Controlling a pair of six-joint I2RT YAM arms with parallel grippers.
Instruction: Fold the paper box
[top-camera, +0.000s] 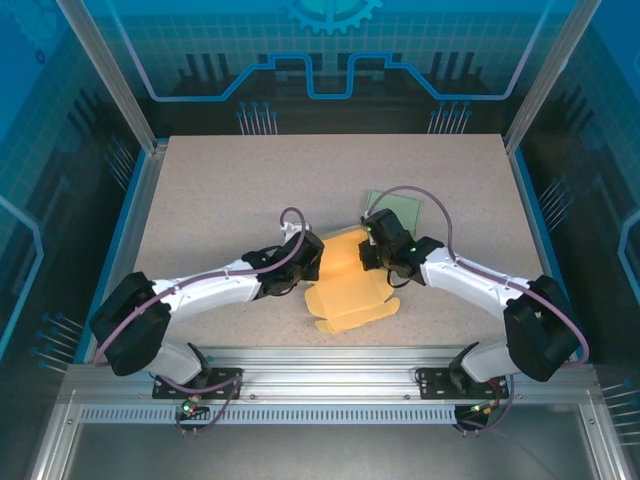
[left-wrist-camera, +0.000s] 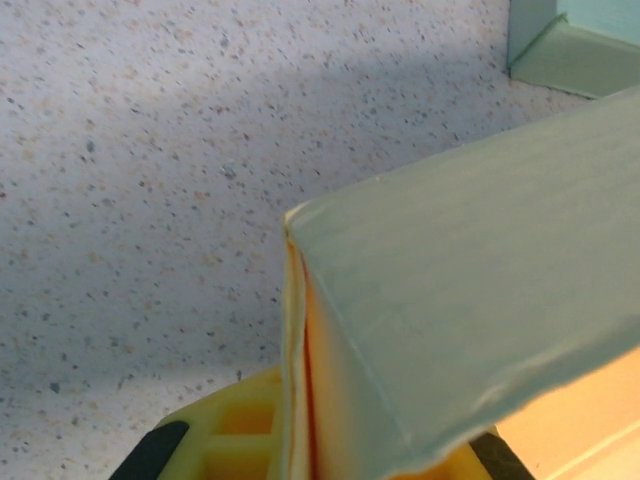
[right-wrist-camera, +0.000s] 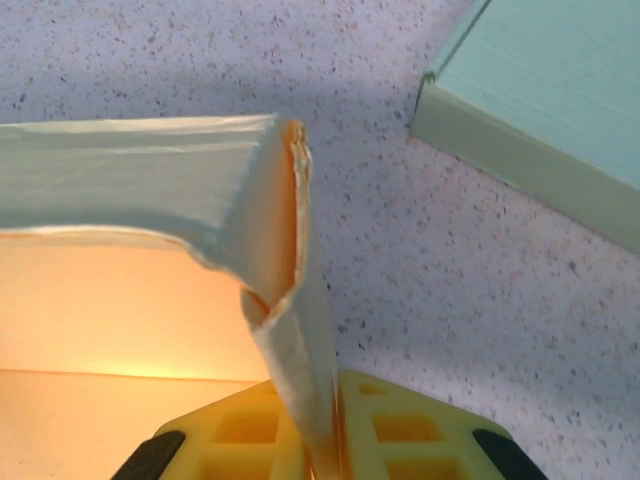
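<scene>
The paper box (top-camera: 352, 292) lies half-folded at the table's middle, orange-yellow inside and pale green-grey outside. My left gripper (top-camera: 312, 262) holds its left side. In the left wrist view a raised wall of the paper box (left-wrist-camera: 460, 300) stands between my yellow fingers (left-wrist-camera: 235, 435), and the left gripper (left-wrist-camera: 305, 455) is shut on it. My right gripper (top-camera: 372, 250) is at the box's far right corner. In the right wrist view a folded corner of the paper box (right-wrist-camera: 270, 220) runs down into the narrow gap of the right gripper (right-wrist-camera: 335, 445), which is slightly open and opening.
A flat pale green box (top-camera: 396, 209) lies just behind the right gripper, seen close by as the green box (right-wrist-camera: 560, 110) and at the corner as the green box (left-wrist-camera: 575, 45). Speckled tabletop (top-camera: 230, 190) stretches to the left and the back; metal rails frame the table.
</scene>
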